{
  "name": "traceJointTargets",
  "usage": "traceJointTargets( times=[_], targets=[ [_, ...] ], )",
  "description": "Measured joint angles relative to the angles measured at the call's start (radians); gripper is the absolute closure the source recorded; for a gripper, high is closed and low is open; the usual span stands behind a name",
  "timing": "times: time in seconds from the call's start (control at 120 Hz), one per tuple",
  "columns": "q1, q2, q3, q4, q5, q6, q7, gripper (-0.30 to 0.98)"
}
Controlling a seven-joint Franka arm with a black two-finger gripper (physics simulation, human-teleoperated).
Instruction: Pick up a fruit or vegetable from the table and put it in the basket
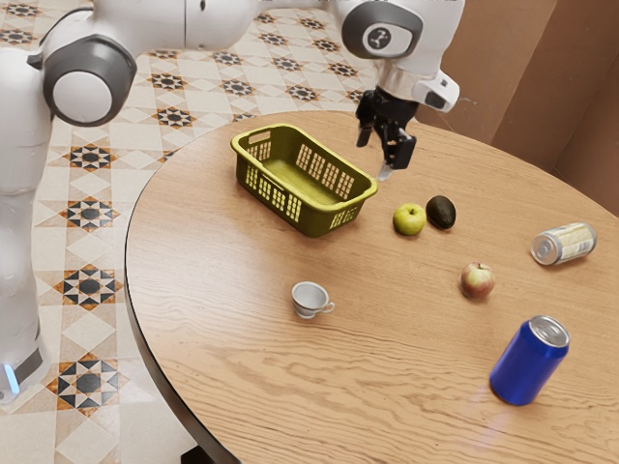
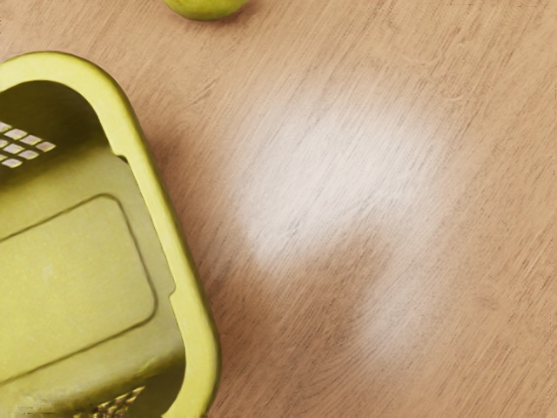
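Step in hand: the approach, I judge; the picking up is still to do.
Gripper [image 1: 381, 153]: fingers wide apart, nothing between them; raised above the worktop [image 1: 227, 329], past the basket's end toward the exterior view's right.
Basket [image 1: 311, 220]: upright, my landmark for every place here.
Green apple [image 1: 409, 219]: on the worktop, near the basket's end toward the exterior view's right; likeliest pick, being the closest to it.
Avocado [image 1: 441, 213]: just beside that apple, on its side away from the basket.
Red apple [image 1: 477, 280]: farther from the basket than those two; also a fair choice.
Cup [image 1: 309, 299]: near the basket, toward the exterior camera.
Cans: the blue can [image 1: 529, 361] upright, the pale can [image 1: 563, 245] on its side, both well apart from the basket.
Next move: shift away from the basket until over the green apple, line up, descend, close.
Risk: a finger could nudge the avocado; round fruit may roll.
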Motion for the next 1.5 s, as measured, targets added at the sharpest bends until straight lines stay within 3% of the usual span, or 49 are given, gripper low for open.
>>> traceJointTargets(
  times=[0.15, 0.4, 0.558, 0.658, 0.983, 1.167, 1.5],
  targets=[
    [-0.026, 0.027, -0.003, 0.018, 0.008, 0.037, -0.267, 0.0],
    [0.052, 0.107, 0.001, 0.048, 0.041, 0.139, -0.596, 0.0],
    [0.078, 0.262, 0.003, 0.3, 0.047, 0.168, -0.745, 0.0],
    [0.102, 0.336, 0.002, 0.356, 0.049, 0.203, -0.83, 0.0],
    [0.15, 0.507, -0.036, 0.507, 0.046, 0.308, -1.034, 0.0],
    [0.205, 0.595, -0.137, 0.517, 0.049, 0.401, -1.108, 0.0],
    [0.206, 0.65, -0.148, 0.514, 0.053, 0.542, -1.176, 0.0]
  ],
)
